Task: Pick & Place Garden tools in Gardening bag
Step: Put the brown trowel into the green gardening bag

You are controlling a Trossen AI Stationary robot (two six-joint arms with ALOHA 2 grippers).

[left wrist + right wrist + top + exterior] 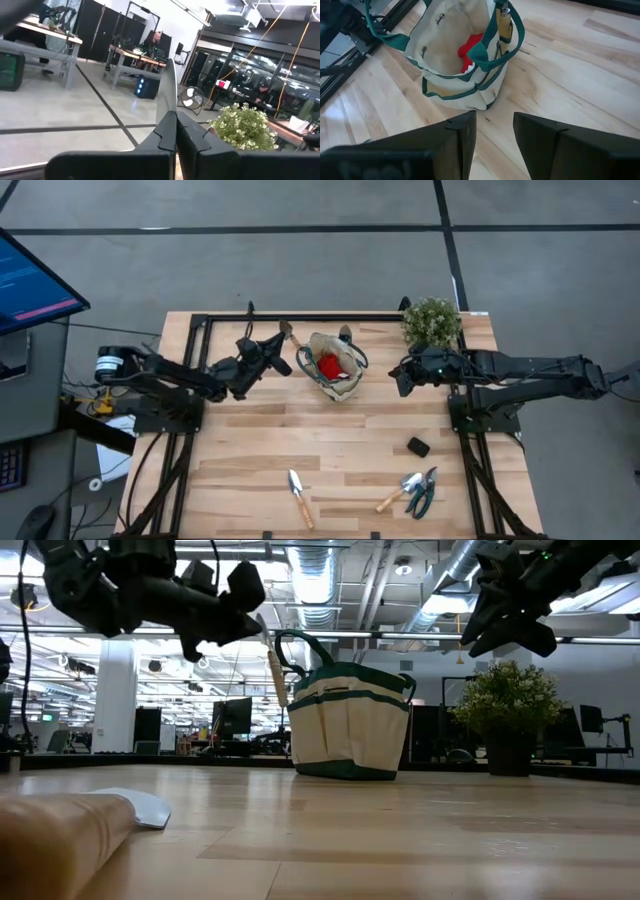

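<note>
**Left arm carries a trowel at the bag's rim**

The left pincer is clamped on a small silver-bladed trowel with a pale wooden handle, holding it lifted just beside the small beige canvas tote with dark green loop handles. In the low view the tool hangs nearly upright, handle down, close to the tote's near side, which suits dropping it in from above; it looks not yet over the opening. Inside the tote lies a red glove, and another wooden-handled tool stands in a side pocket.

The right pincer hovers on the tote's other side with its fingers apart and nothing between them, near the bushy green potted plant, probably waiting clear of the drop.

On the light wooden desk, well apart from the tote, lie a second trowel, a small fork-like hand tool and dark-handled pruning shears touching it. A small black block sits nearby.
</note>
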